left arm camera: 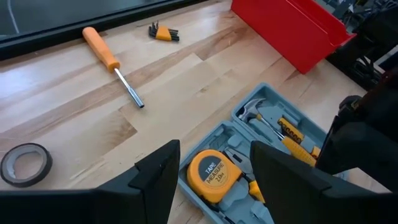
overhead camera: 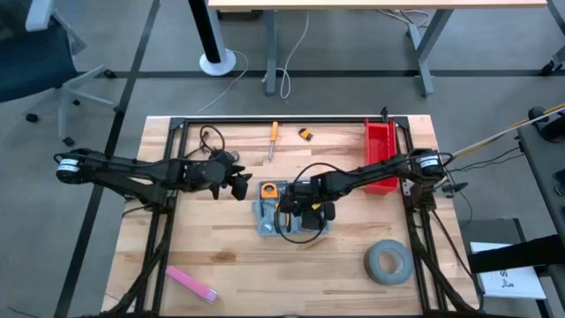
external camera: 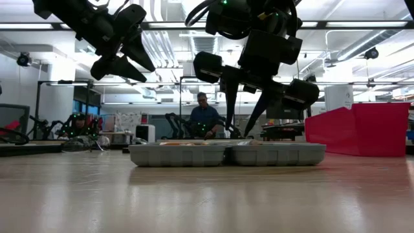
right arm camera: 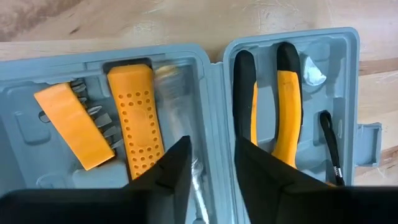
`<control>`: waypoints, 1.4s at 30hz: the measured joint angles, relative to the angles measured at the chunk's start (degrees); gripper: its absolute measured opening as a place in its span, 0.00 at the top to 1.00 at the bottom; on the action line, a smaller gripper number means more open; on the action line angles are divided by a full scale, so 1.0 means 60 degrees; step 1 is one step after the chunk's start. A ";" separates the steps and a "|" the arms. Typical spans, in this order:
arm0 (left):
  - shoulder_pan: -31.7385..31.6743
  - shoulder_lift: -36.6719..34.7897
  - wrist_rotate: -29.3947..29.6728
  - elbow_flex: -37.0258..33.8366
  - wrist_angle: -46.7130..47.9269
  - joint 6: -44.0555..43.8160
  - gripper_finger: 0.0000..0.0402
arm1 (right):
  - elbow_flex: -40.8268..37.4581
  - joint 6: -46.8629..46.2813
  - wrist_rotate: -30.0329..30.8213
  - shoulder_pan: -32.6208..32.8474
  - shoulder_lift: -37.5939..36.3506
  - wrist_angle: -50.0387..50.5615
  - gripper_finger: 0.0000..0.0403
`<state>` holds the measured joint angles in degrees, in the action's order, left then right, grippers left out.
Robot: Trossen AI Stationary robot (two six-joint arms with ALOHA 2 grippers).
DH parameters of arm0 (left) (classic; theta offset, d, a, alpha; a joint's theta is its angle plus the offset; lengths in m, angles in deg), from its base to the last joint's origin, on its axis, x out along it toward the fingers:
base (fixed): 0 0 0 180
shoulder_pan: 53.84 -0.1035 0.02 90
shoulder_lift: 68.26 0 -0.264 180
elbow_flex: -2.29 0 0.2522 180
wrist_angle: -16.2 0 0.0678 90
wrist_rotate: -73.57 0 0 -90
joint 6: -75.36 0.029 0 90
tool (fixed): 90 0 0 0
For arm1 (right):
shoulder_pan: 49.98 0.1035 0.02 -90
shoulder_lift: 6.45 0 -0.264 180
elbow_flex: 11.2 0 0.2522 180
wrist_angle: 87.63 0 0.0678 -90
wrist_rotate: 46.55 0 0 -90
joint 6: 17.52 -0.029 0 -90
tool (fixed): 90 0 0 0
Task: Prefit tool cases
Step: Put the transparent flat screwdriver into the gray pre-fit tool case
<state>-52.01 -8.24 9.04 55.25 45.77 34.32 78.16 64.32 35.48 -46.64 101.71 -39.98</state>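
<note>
The blue-grey tool case (overhead camera: 291,215) lies open and flat on the wooden table, both halves up. It holds an orange tape measure (left arm camera: 210,175), a hammer (left arm camera: 252,111), pliers (right arm camera: 273,93) and an orange bit holder (right arm camera: 134,118). My right gripper (right arm camera: 212,146) hangs over the case's middle hinge, pointing steeply down, with its fingers apart just above the case (external camera: 226,154). A blurred silvery tool (right arm camera: 177,93) lies in the recess under them; whether a finger touches it I cannot tell. My left gripper (overhead camera: 238,183) hovers open, high beside the case's left end (left arm camera: 214,149).
Beyond the case lie an orange-handled screwdriver (overhead camera: 273,140), a small hex-key set (overhead camera: 305,134) and a black tape ring (left arm camera: 25,163). A red bin (overhead camera: 380,155) stands at the far right. A grey tape roll (overhead camera: 388,262) and a pink block (overhead camera: 190,283) lie near the front edge.
</note>
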 joint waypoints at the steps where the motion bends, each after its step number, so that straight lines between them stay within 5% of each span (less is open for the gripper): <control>1: 0.0002 0.0001 -0.0015 0.0000 0.0000 0.0000 0.49 | 0.0000 0.0000 0.0000 0.0002 0.0000 0.0000 0.73; 15: -0.0002 -0.0002 -0.0161 0.0000 0.0000 0.0000 0.49 | -0.0008 -0.0806 0.1054 -0.0005 -0.0056 0.0375 0.64; 22: -0.0002 -0.0002 -0.0168 0.0000 0.0001 0.0000 0.49 | -0.0018 -0.1798 0.0996 -0.0050 -0.0396 0.0568 0.74; 31: 0.0002 -0.0002 -0.0168 0.0000 0.0004 0.0004 0.49 | -0.0017 -0.4550 0.0881 -0.0086 -0.0259 0.0574 0.99; 42: 0.0002 -0.0002 -0.0168 0.0000 0.0000 0.0003 0.49 | -0.0011 -0.7539 0.0815 -0.0086 -0.0259 0.0513 1.00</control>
<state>-52.00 -8.25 8.03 55.25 45.77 34.34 78.09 19.09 40.37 -47.15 100.16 -36.90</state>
